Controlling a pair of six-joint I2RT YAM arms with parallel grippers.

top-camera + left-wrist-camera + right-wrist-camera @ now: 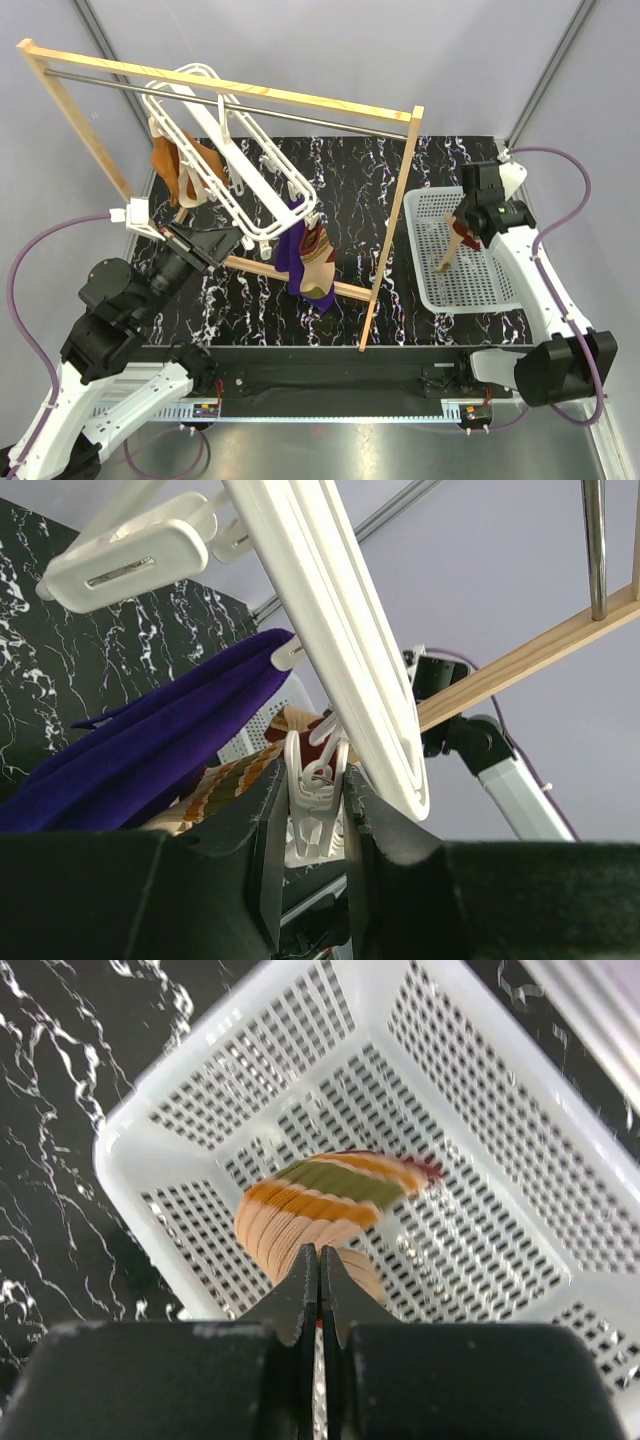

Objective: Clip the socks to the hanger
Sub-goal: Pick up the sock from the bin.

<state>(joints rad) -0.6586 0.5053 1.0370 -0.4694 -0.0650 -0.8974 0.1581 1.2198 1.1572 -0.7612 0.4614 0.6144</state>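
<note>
The white hanger (230, 150) hangs tilted from the wooden rack's rod; its rails also cross the left wrist view (340, 650). One striped sock (318, 262) hangs clipped at its upper end beside a purple cloth (293, 250); its stripes show in the left wrist view (235, 780). My left gripper (240, 238) (312, 790) is shut on a white clip peg (318, 815) under the frame. My right gripper (462, 222) (319, 1255) is shut on the second striped sock (455, 245) (320, 1200), which dangles above the basket.
A white mesh basket (417, 250) (180, 1055) stands at the right on the black marbled table. An orange cloth (170, 170) hangs at the hanger's left. The wooden rack's upright post (390, 230) stands between the hanger and the basket.
</note>
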